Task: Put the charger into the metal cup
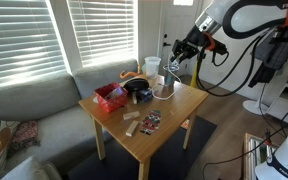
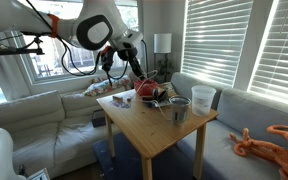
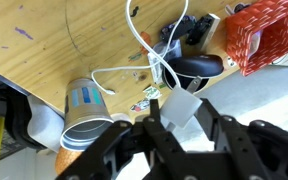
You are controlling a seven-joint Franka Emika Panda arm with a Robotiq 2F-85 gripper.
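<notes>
My gripper is shut on the white plug end of the charger and holds it above the table. The thin white cable trails from the plug and loops over the wood. The metal cup, silvery with a blue label, stands left of the gripper in the wrist view. In both exterior views the gripper hovers above the table's far side, with the cable hanging down. The metal cup stands upright on the table, apart from the gripper.
A taller white container stands next to the cup. A red basket and a bulky black object sit on the wooden table. Small packets lie near its front. A sofa surrounds the table.
</notes>
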